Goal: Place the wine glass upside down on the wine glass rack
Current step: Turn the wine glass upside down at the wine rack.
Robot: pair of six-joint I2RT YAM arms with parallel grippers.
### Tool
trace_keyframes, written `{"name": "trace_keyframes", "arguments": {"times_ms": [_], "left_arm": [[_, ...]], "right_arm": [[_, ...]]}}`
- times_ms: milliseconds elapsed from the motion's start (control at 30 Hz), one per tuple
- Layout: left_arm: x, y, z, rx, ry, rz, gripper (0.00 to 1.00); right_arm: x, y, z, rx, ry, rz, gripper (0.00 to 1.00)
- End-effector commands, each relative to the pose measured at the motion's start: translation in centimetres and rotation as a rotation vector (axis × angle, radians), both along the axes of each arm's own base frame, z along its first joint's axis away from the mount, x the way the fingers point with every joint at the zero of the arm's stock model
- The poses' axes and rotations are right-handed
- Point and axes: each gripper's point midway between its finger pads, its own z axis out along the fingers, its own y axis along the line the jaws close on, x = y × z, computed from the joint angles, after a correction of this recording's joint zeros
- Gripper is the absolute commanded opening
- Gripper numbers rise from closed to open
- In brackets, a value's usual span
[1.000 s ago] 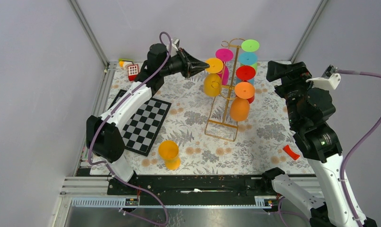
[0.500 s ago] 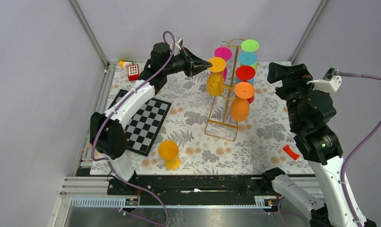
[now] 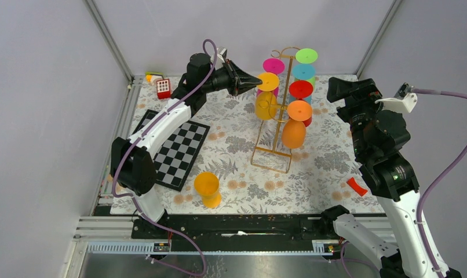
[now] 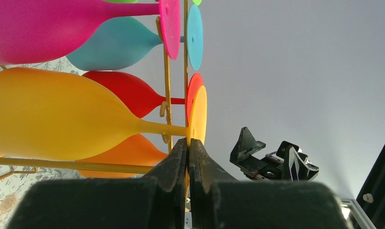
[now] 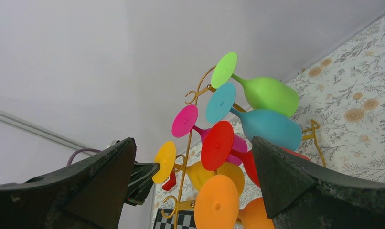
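**Rack and contents.** The wine glass rack (image 3: 277,139) stands upright at the middle of the desk (image 3: 324,156). Five glasses hang on it bowl-down: pink (image 3: 274,66), green (image 3: 306,55), teal (image 3: 304,72), red (image 3: 301,89) and orange (image 3: 294,133).

**Task item.** The yellow wine glass (image 3: 265,106) is inverted at the rack's left side, with its stem beside the gold pole. Whether it rests on a hook cannot be told.

**Tools.** The left gripper (image 3: 255,80) is clenched on the edge of the yellow glass's foot. The right gripper (image 5: 193,143) has its jaws spread wide with nothing between them. It is raised over the desk's right edge.

**View differences.**
- Left wrist view: shows the fingers (image 4: 174,162) pressed together on the foot's rim.
- Right wrist view: shows all six foot discs face-on.
- Top view only:
  - a second orange glass (image 3: 207,189) standing on the desk near its near edge;
  - a checkerboard (image 3: 179,153) toward the left edge;
  - a red piece (image 3: 356,186) near the right edge.
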Motion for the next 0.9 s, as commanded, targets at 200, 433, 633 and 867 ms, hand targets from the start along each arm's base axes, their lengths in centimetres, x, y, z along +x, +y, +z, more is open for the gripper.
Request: {"name": "trace_keyframes", "arguments": {"times_ms": [200,433,633,867], "left_arm": [[-1.3,0.1,1.3,-0.010,-0.062,-0.038,0.08],[-1.3,0.1,0.6,0.007,-0.058,-0.045,0.19],[-1.4,0.1,0.2,0.018,-0.057,-0.054,0.32],[-1.8,0.4,0.6,0.027,-0.088,-0.049,0.60]], "right_arm": [[0.1,-0.5,0.5,0.032,-0.019,-0.027,0.96],[0.1,-0.5,0.5,0.029,-0.017,-0.027,0.96],[0.0,-0.5,0.5,0.029,-0.019,-0.027,0.96],[0.1,-0.5,0.5,0.030,-0.018,-0.028,0.96]]}}
